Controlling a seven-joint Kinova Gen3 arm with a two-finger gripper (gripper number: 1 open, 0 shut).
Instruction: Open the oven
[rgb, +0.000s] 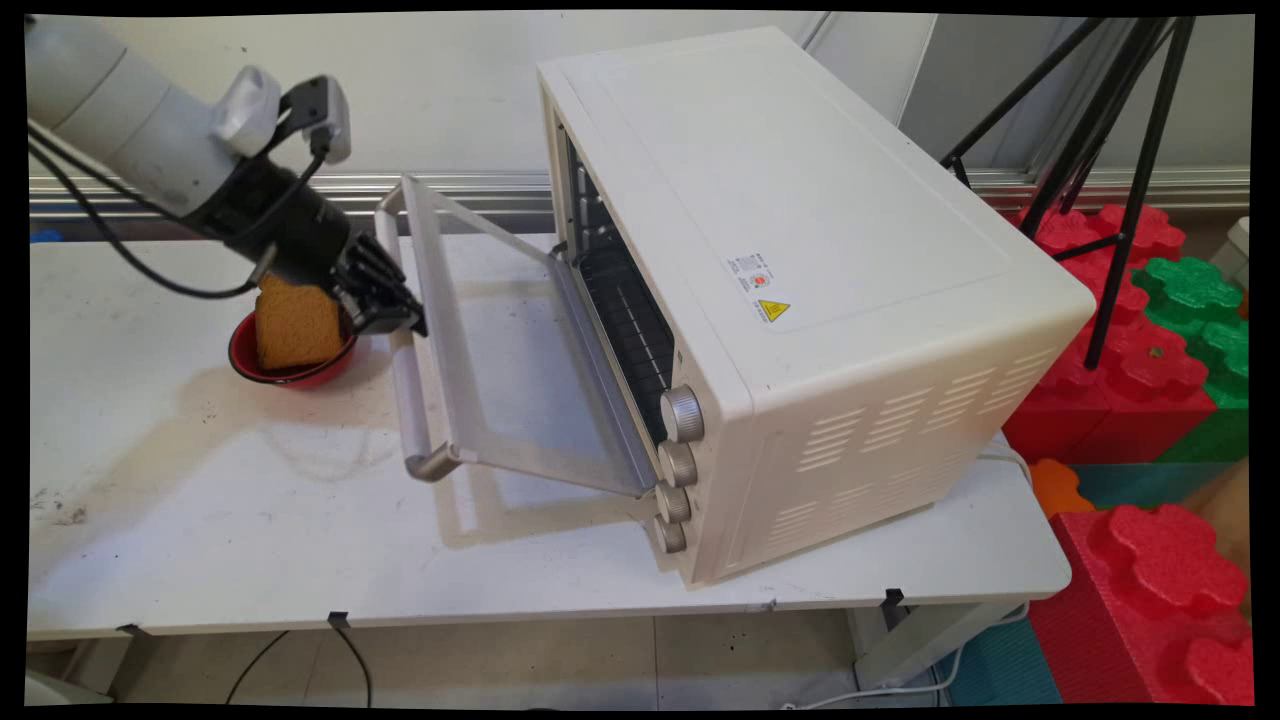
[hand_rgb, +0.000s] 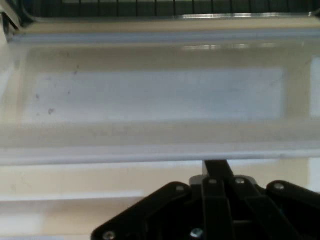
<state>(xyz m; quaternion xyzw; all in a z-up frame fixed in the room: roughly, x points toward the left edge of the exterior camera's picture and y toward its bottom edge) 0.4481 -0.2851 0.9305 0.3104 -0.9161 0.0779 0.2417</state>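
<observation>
A cream toaster oven (rgb: 800, 250) stands on the white table with its glass door (rgb: 500, 350) swung down and open. My gripper (rgb: 410, 322) is at the outer side of the door's metal handle (rgb: 412, 400), near its far half, fingers shut with nothing between them. In the hand view the closed fingertips (hand_rgb: 216, 167) sit just below the handle bar (hand_rgb: 150, 152), with the door glass (hand_rgb: 160, 95) beyond and the oven rack (hand_rgb: 150, 7) at the top. Just left of the gripper a slice of brown bread (rgb: 295, 325) stands in a red bowl (rgb: 245, 362).
Several metal knobs (rgb: 682, 413) line the oven's front right side. A black tripod (rgb: 1120, 150) and red and green foam blocks (rgb: 1150, 370) stand off the table's right end. Black cables (rgb: 120, 240) hang from the arm.
</observation>
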